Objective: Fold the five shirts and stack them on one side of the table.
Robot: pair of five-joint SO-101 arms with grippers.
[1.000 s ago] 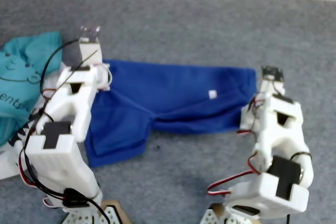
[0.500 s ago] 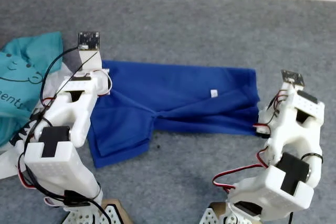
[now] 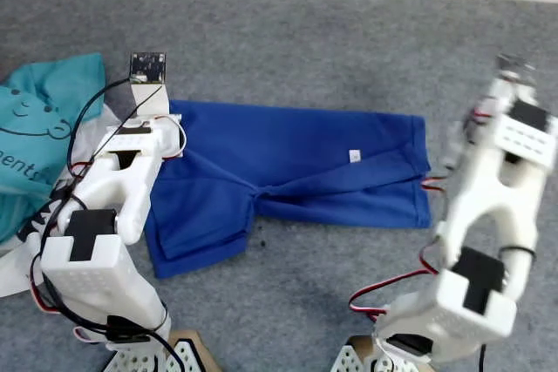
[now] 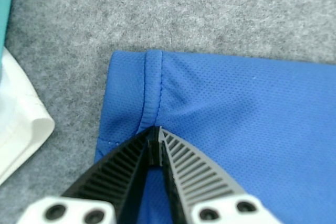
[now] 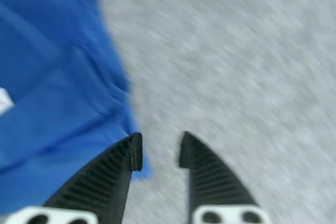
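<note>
A blue shirt [image 3: 296,163] lies half-folded and stretched sideways across the grey carpet. My left gripper [image 4: 155,134] is shut on its hemmed corner [image 4: 152,93]. In the high view that arm [image 3: 122,172] stands at the shirt's left end. The right gripper [image 5: 159,151] is open with nothing between its fingers, hanging over bare carpet just off the blue shirt's [image 5: 52,93] right edge. In the high view the right arm [image 3: 506,154] is raised beside that edge. A teal shirt [image 3: 39,137] is bunched at the far left.
A white cloth [image 4: 16,124] lies beside the left gripper, also seen as white cloth [image 3: 10,272] under the left arm. The grey carpet [image 3: 349,50] stretches beyond the blue shirt and along the front [image 3: 296,302].
The right gripper has let go of the blue shirt's right edge and swung up and to the right. That edge now lies flat. The left arm has barely moved.
</note>
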